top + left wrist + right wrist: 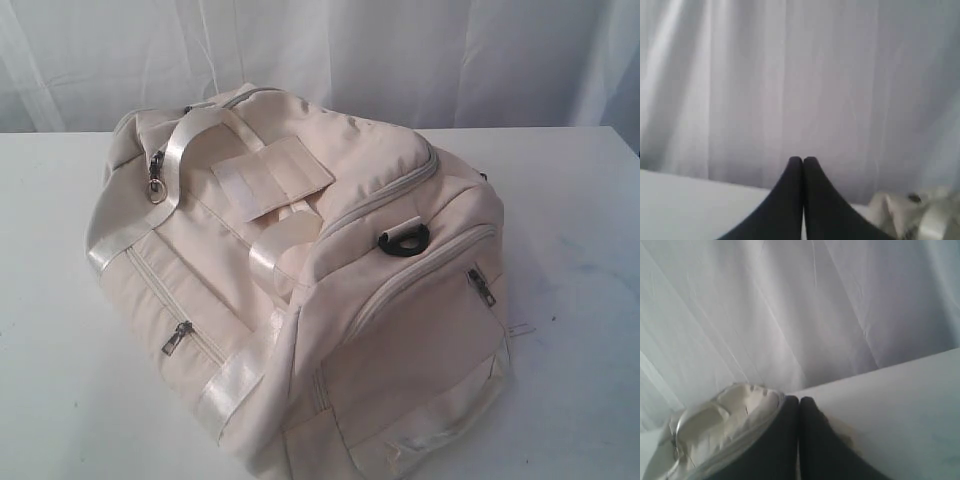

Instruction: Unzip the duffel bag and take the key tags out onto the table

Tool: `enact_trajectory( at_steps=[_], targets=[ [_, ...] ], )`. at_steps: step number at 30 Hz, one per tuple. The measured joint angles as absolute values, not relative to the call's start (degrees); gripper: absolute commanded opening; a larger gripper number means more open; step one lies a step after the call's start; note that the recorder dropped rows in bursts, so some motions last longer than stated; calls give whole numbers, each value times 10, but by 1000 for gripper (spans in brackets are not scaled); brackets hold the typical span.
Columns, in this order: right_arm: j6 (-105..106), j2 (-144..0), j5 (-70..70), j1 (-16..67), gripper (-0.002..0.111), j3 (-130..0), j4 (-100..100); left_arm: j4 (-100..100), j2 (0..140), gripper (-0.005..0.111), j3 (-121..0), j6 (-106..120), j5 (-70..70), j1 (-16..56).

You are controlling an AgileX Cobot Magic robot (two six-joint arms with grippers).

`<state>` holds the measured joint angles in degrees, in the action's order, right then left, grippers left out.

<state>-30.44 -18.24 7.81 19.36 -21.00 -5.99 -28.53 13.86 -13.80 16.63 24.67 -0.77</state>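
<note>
Status: duffel bag (pixel 300 270) zipped, lying on the table (pixel 60 200)

The exterior view gives me the whole bag, mid-table, with its top zipper closed and its brass ring pull (pixel 157 190) hanging at the far end. Only the wrist cameras show the grippers. The left gripper (pixel 803 161) has its fingers pressed together and empty, with bag fabric off to one side. The right gripper (pixel 799 400) is likewise pressed together and empty, just beside the bag's edge.
</note>
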Motion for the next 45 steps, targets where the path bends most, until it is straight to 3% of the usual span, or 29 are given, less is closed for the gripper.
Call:
enact_trajectory(
  at_steps=[8, 13, 18, 22, 26, 27, 29, 35, 40, 45],
  targets=[
    [-5, -374, 240, 290, 0, -368, 145, -252, 414, 0, -385, 228, -131, -8],
    [119, -444, 313, 308, 0, -413, 254, -244, 640, 0, -572, 252, -375, -8],
    [160, -469, 355, 309, 0, -416, 271, -243, 817, 1, -710, 272, -434, -8],
    [173, -469, 369, 309, 0, -416, 272, -243, 902, 24, -758, 299, -378, -8],
    [181, -469, 370, 309, 0, -416, 272, -275, 960, 66, -776, 351, -359, -8],
    [183, -469, 372, 309, 0, -416, 272, -280, 973, 71, -776, 368, -359, -8],
    [184, -470, 374, 309, 0, -416, 273, -292, 994, 68, -776, 388, -356, -5],
    [192, -470, 380, 309, 0, -416, 273, -308, 1052, 43, -777, 401, -292, 3],
    [199, -470, 382, 309, 0, -416, 273, -333, 1077, 0, -777, 405, -275, 5],
    [200, -473, 384, 309, 0, -415, 273, -336, 1081, 0, -778, 408, -303, 5]
  ],
)
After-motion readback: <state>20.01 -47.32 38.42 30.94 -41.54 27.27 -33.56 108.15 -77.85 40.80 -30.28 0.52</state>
